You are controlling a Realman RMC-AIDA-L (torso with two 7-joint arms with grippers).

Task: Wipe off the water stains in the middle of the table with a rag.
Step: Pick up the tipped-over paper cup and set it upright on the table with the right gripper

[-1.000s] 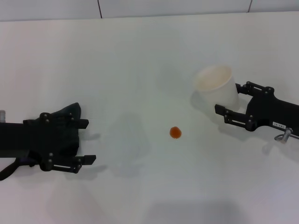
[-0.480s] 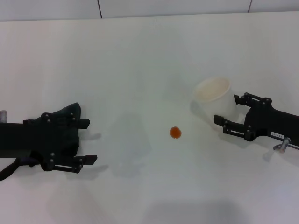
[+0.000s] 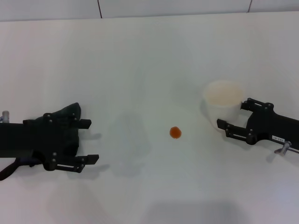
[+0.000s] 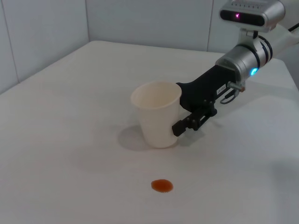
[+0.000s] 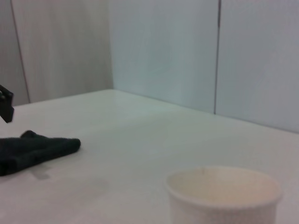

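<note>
White desk carries everything. Near its middle, a little toward the near edge, lies the stain, a small round orange-red blot, bare and untouched; the left wrist view shows it too, just in front of the cup.

Toward the left edge lies the rag, dark green-black. The left gripper sits over it, reaching toward the middle of the desk. Its two fingers are spread wide with nothing between the tips; the rag lies under the gripper's body, and I cannot tell whether the gripper touches it. The right wrist view shows the rag as a low dark heap flat on the desk.

Toward the right edge stands the cup, whitish and upright, well apart from the stain. The right gripper has its fingers on either side of the cup, holding it by the wall; the left wrist view shows one finger against the cup's side.
</note>
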